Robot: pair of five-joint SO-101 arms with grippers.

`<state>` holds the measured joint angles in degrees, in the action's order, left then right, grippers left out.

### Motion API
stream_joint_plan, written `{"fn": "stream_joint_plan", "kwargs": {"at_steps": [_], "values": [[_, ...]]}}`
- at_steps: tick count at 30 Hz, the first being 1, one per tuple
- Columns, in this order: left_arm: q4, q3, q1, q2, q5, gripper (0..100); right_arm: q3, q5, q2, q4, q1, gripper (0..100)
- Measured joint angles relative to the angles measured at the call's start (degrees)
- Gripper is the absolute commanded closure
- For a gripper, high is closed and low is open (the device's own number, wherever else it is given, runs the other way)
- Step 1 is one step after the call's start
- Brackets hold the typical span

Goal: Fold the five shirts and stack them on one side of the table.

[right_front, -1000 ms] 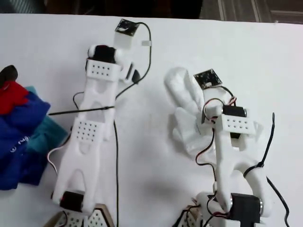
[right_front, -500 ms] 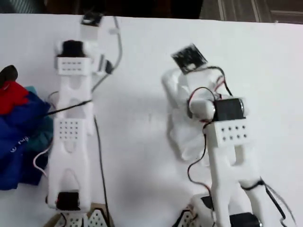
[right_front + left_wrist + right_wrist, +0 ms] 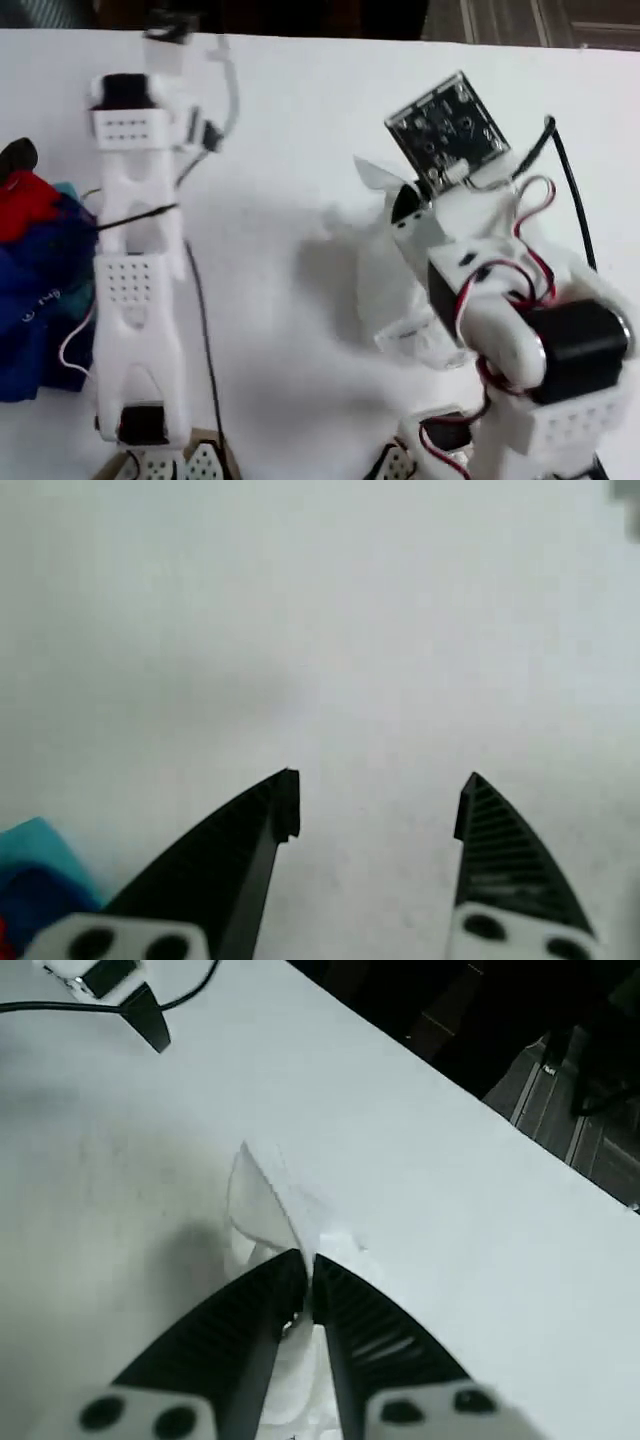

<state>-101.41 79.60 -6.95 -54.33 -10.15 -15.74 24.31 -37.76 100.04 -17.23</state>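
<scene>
Right gripper (image 3: 305, 1260) clamps white shirt (image 3: 262, 1205) (mostly hidden, apparently bunched) — left gripper (image 3: 378, 800) gapes near coloured shirts (image 3: 40, 280).

The left arm (image 3: 130, 290) and right arm (image 3: 500, 340) are white plastic with perforated plates and black servos. Red, white and black wires (image 3: 497, 272) loop over the right arm; the left hand (image 3: 380, 800) has black pointed fingers (image 3: 500, 860).

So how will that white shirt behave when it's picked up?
Probably floppy: the white shirt bunches in soft creases where the right end effector pinches it. Likely light, as thin cloth. It would probably drape and trail rather than hold shape.
</scene>
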Motion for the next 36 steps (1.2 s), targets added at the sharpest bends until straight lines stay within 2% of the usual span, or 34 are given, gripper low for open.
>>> {"fn": "stream_joint_plan", "kwargs": {"at_steps": [6,9,15,21,23,30,36], "values": [[0.0,-10.0,14.3,6.3,1.9,71,10.5,2.9,-5.5,0.0,2.7,97.9],[0.0,-18.9,19.1,8.6,1.6,71,12.9,5.5,-6.5,0.0,6.3,97.8],[0.0,-39.7,20.6,16.4,-8.1,73,15.9,9.7,-6.6,0.0,16.9,97.8],[1.1,-50.5,23.2,22.9,-11.0,73,21.5,9.8,-6.6,-0.3,25.2,97.8],[3.7,-52.8,24.4,22.9,-9.6,72,21.5,9.8,-6.6,-0.3,27.7,97.8],[16.2,-58.0,28.5,22.9,4.5,72,21.6,10.1,-6.9,-0.3,33.8,97.8],[26.1,-64.6,27.9,22.9,7.3,72,22.0,10.1,-6.9,-0.3,34.1,97.8]]}}
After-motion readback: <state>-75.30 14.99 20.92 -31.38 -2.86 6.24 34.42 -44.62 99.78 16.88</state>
